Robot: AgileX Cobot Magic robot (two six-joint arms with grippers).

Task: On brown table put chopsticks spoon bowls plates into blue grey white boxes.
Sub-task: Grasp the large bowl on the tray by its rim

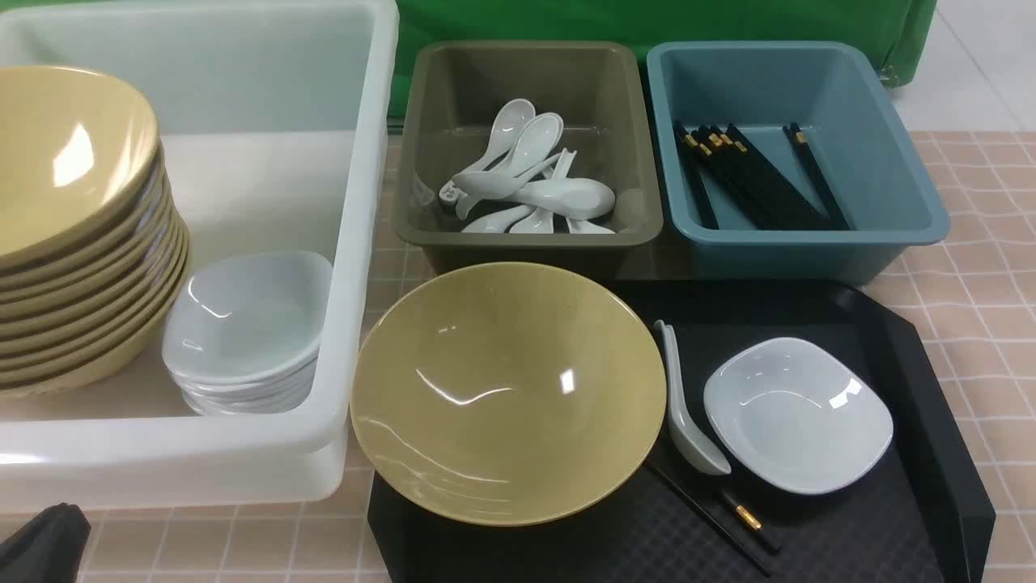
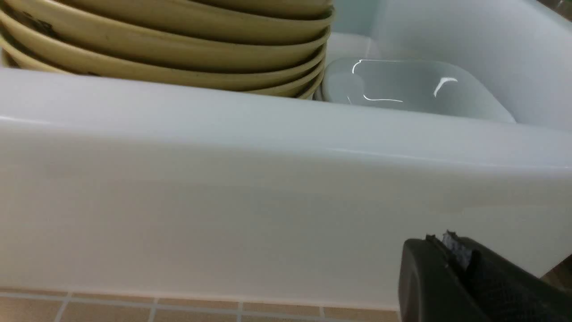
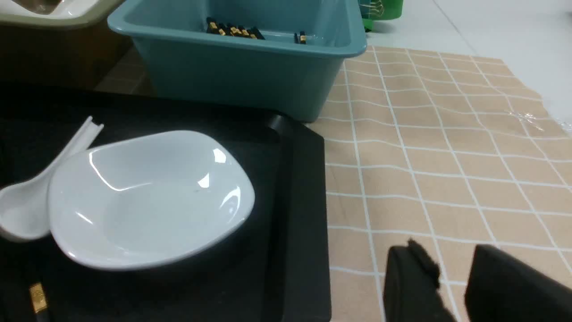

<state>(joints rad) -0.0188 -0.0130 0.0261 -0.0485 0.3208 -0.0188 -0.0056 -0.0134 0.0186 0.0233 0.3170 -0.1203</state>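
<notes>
On the black tray (image 1: 906, 518) sit a large yellow bowl (image 1: 508, 393), a white spoon (image 1: 688, 405), a white square plate (image 1: 797, 413) and black chopsticks (image 1: 728, 514). The white box (image 1: 356, 243) holds stacked yellow bowls (image 1: 73, 227) and white plates (image 1: 247, 332). The grey box (image 1: 421, 146) holds spoons (image 1: 534, 182). The blue box (image 1: 898, 162) holds chopsticks (image 1: 753, 174). My left gripper (image 2: 451, 243) is shut and empty, low against the white box's (image 2: 268, 201) near wall. My right gripper (image 3: 449, 250) is open over the tablecloth, right of the tray (image 3: 299, 223) and plate (image 3: 147, 197).
A brown checked cloth (image 1: 987, 340) covers the table. A green backdrop (image 1: 647, 20) stands behind the boxes. The tray has a raised rim. In the front view only a dark part of the left gripper (image 1: 44, 542) shows at the bottom left corner.
</notes>
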